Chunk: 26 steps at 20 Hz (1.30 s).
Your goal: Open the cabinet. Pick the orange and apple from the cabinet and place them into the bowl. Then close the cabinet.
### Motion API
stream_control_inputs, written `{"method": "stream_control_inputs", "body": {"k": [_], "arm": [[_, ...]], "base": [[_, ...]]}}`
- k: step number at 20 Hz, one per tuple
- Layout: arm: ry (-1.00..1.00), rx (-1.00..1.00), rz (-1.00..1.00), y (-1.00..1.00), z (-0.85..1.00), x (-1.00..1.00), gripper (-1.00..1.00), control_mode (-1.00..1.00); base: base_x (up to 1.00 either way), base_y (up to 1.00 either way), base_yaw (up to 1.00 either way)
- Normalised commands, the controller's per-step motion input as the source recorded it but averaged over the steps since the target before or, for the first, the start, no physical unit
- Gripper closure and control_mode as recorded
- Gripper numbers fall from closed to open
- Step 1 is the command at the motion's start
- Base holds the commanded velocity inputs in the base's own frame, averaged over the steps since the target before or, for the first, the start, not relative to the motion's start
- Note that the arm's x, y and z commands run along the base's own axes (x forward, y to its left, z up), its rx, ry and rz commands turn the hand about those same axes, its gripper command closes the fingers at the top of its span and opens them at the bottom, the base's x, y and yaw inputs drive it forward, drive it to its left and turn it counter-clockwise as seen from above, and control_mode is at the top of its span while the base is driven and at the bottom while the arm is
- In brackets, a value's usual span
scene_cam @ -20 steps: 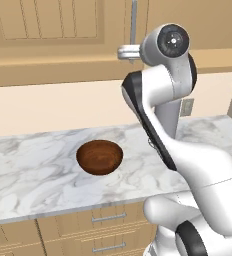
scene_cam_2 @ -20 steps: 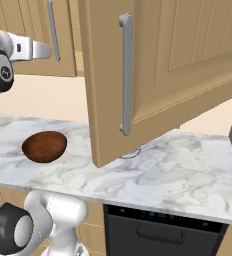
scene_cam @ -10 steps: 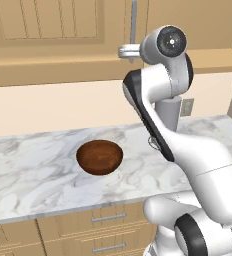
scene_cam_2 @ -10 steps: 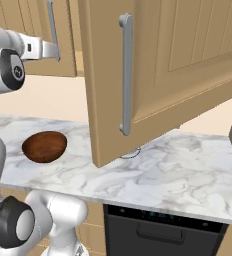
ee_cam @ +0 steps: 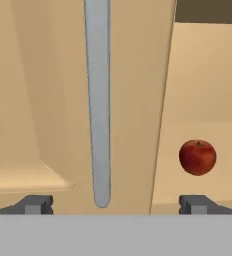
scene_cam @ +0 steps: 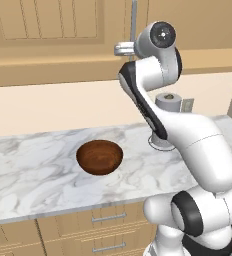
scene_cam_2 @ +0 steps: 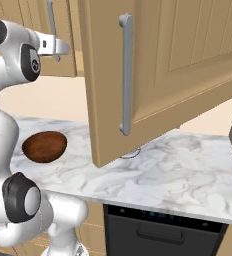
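We see the cabinet (scene_cam_2: 153, 75) with its right door swung wide toward the right base camera, the left door shut behind its grey handle (ee_cam: 98, 100). Over the last second our arm has shifted posture, while the gripper (ee_cam: 115, 204) has moved forward toward that handle, jaws spread wide and empty. The bowl (scene_cam: 99, 156) waits on the counter (scene_cam: 33, 175) below. The apple (ee_cam: 197, 157) sits inside, right of the fingertips.
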Motion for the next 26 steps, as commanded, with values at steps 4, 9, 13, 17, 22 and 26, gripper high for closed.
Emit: {"method": "stream_control_inputs", "body": {"k": [4,9,13,17,22,26], "arm": [[0.06,0.0,0.03,0.09,-0.17,0.55,-1.0,-1.0],[0.0,0.0,0.01,0.17,-0.07,0.51,-1.0,-1.0],[0.0,0.0,0.0,0.14,-0.09,0.53,-1.0,-1.0],[0.01,0.0,0.0,0.06,-0.17,0.53,1.0,-1.0],[0.03,0.0,0.0,0.0,-0.02,0.14,1.0,-1.0],[0.0,0.0,0.0,0.0,0.0,0.0,1.0,-1.0]], "base": [[0.0,0.0,0.0],[0.0,0.0,0.0],[0.0,0.0,0.0],[0.0,0.0,0.0],[0.0,0.0,0.0],[0.0,0.0,0.0]]}}
